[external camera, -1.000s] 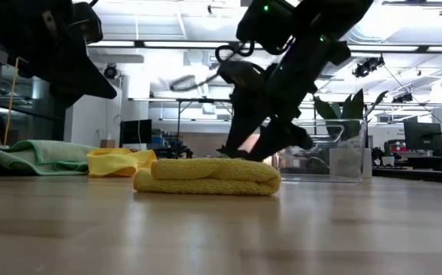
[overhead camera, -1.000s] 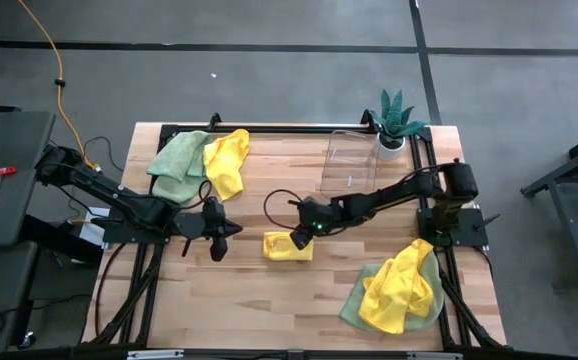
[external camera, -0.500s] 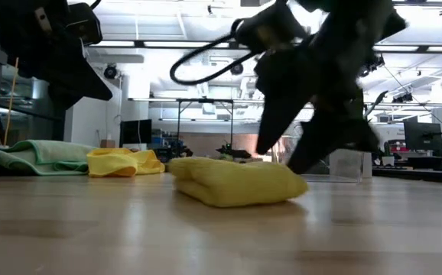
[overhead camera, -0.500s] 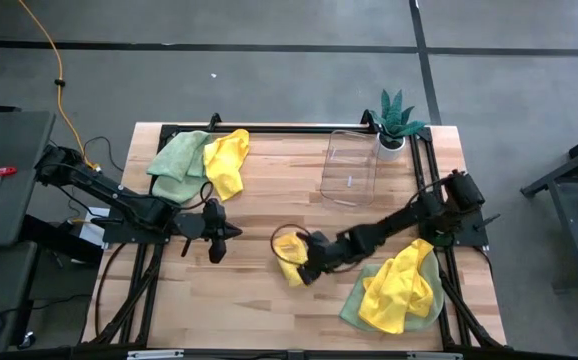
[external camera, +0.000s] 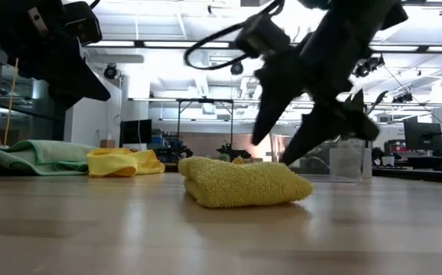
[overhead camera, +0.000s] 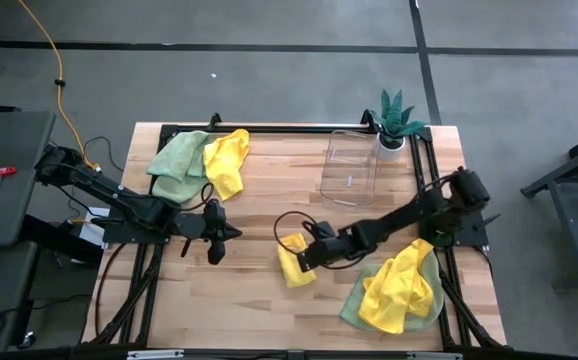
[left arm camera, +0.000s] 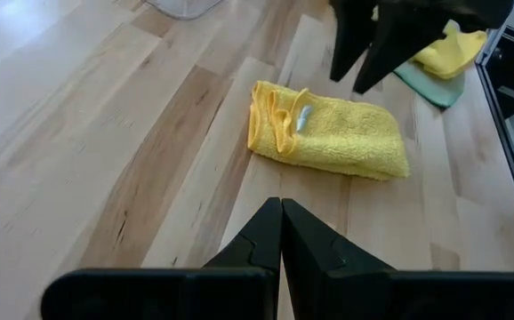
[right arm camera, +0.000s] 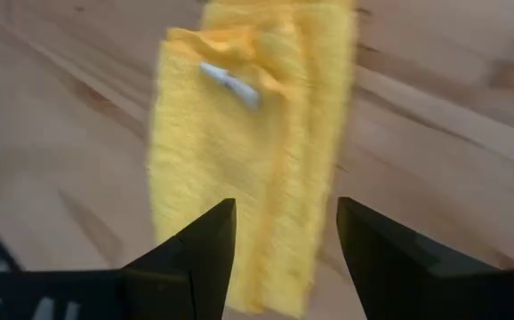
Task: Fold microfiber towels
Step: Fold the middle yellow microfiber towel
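Right pincer (right arm camera: 279, 258) hangs spread over the folded yellow towel (right arm camera: 248, 133), which lies on the table (overhead camera: 249, 290) just ahead of its tips, not gripped. A careless nudge could spring the fold open. Farther off, the left pincer (left arm camera: 281, 233) waits, pressed together.

Folded yellow towel (overhead camera: 294, 261) mid-table; loose towels (overhead camera: 397, 288) heaped aside.

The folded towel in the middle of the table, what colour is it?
Bright yellow; the folded towel shows best in the left wrist view.
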